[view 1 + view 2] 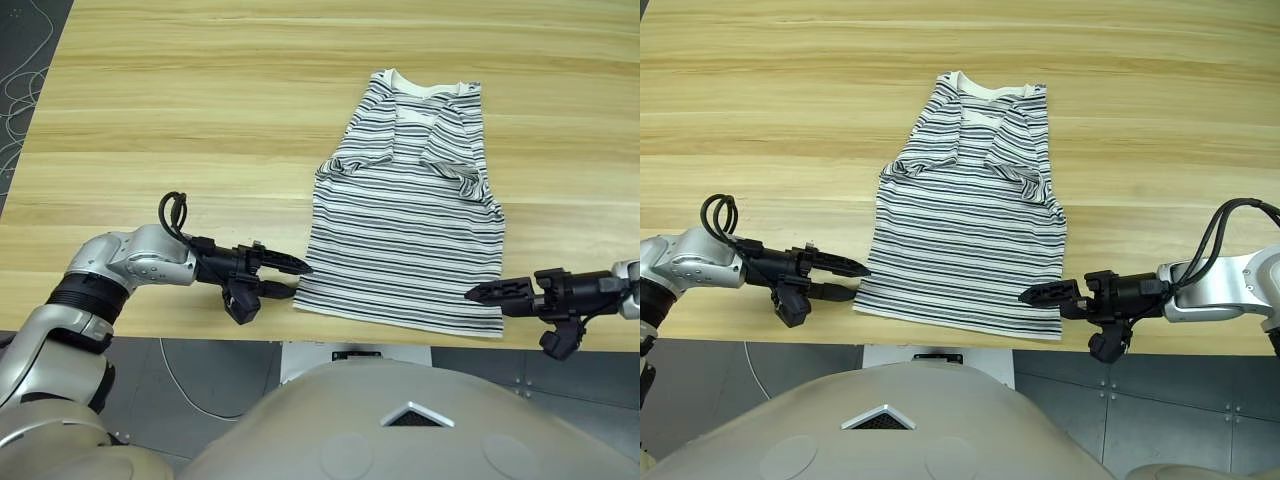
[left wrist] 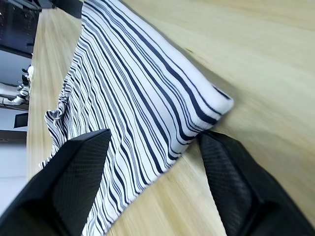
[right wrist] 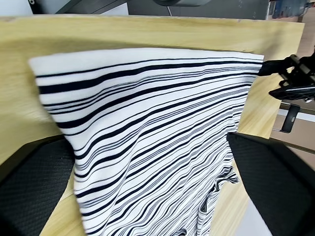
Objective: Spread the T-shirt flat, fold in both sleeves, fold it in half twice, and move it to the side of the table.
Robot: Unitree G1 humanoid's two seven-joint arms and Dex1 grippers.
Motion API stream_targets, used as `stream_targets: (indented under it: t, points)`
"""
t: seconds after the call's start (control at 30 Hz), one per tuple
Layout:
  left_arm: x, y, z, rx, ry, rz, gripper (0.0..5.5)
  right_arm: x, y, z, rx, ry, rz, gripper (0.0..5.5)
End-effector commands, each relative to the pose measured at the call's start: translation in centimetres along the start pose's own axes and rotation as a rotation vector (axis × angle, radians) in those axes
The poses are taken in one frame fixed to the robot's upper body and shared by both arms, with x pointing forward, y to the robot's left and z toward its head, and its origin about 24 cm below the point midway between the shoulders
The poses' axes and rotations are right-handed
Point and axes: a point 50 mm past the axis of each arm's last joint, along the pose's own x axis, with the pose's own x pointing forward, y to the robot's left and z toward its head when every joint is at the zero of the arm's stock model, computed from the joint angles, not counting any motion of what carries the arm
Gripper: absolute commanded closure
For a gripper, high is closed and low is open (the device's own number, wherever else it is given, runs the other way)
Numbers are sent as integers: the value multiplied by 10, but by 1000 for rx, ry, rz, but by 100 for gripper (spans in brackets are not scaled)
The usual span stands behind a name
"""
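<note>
T-shirt (image 1: pixel 405 230) lies on the table (image 1: pixel 180 120), collar at 12 o'clock, hem at 6; left gripper (image 1: pixel 295 280) beside its 8 o'clock corner, right gripper (image 1: pixel 478 293) at 4 o'clock.

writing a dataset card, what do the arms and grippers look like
The left arm and right arm have silver-grey shells, the left with a black ribbed band. Black cables loop at each wrist. The left gripper and right gripper are black, with tapered fingers whose pads carry a fine mesh texture.
</note>
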Motion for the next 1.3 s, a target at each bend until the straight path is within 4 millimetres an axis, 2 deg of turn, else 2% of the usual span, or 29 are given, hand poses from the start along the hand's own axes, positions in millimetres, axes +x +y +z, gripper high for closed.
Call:
stream_targets:
  t: [0.03, 0.33, 0.53, 0.73, 0.9, 1.17, 1.3]
  points:
    - [12, -11, 0, -27, -16, -74, 218, 20, 13, 10, 31, -61, 78, 3]
    - [17, -11, -2, -22, -23, -73, 218, 25, 6, 11, 24, -61, 60, 3]
    - [18, -13, -2, -35, -20, -75, 323, 23, 6, 10, 50, -54, 76, 129]
    - [19, -13, -2, -35, -25, -72, 454, 23, 7, 11, 58, -54, 85, 281]
    - [20, -13, -1, -34, -28, -68, 528, 24, 7, 10, 62, -49, 86, 377]
    - [20, -13, 0, -35, -34, -63, 540, 23, 7, 8, 60, -42, 96, 526]
    - [20, -12, 0, -56, -18, -41, 540, 21, -3, -3, 49, -7, 55, 536]
